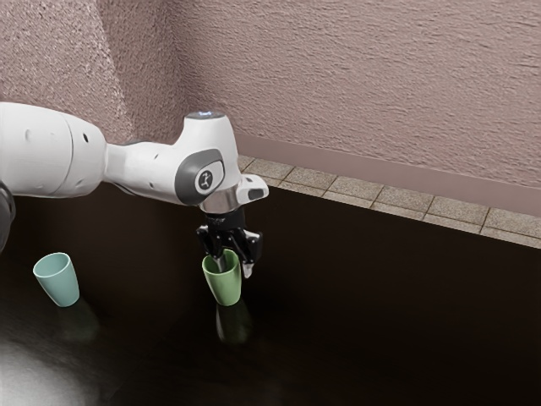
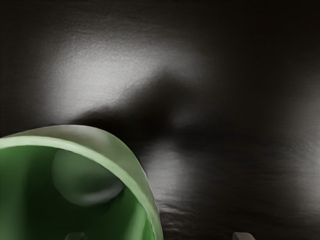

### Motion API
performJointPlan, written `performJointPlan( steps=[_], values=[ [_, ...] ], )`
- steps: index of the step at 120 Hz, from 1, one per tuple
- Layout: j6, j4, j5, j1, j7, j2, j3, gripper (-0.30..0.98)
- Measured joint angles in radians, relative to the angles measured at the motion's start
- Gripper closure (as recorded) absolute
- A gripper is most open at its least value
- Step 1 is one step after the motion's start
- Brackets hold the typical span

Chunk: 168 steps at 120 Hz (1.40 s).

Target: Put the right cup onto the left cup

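Green, smooth and tapering toward its base, the right cup (image 1: 227, 289) stands on the dark table (image 1: 380, 321) under the gripper (image 1: 236, 267). The exterior view gives the whole outline of this cup, narrow at the foot and wider at the round mouth, and sets the pale teal left cup (image 1: 64, 288) well apart from it, toward the exterior view's left. That second cup has the same plain, handleless, flared shape, and each throws a dim reflection onto the glossy black tabletop. The gripper's black fingers are spread apart: one reaches down into the green cup's mouth, the other hangs outside it, with the cup wall between them and no pinch on it from both sides. The wrist view adds what the exterior view hides, the cup's deep green inside down to a rounded bottom, with a paler, thick-edged rim curving around it; the two fingertips stand wide apart there too. Around the cup the tabletop looks faintly grained, with soft grey patches of light. Back in the exterior view come the glossy white shells of the arm (image 1: 144, 161), the rough, pinkish plaster wall (image 1: 363, 85), its smooth skirting (image 1: 338, 159) and speckled square floor tiles (image 1: 406, 200).
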Motion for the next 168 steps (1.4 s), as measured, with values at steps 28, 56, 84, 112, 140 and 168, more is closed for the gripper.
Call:
performJointPlan(
  steps=[28, 56, 84, 112, 140, 168],
  values=[
    [0.004, -0.001, -0.015, 0.006, -0.002, 0.001, 0.000, 0.63],
    [0.007, -0.001, -0.032, 0.010, -0.005, 0.006, 0.000, 0.75],
    [0.005, -0.002, -0.034, 0.011, -0.012, -0.008, 0.006, 0.78],
    [-0.031, -0.007, -0.016, 0.026, -0.014, -0.083, 0.029, 0.78],
    [-0.093, -0.007, 0.038, 0.038, -0.016, -0.158, 0.087, 0.78],
    [-0.162, -0.012, 0.120, 0.112, -0.020, -0.256, 0.101, 0.79]
  ],
)
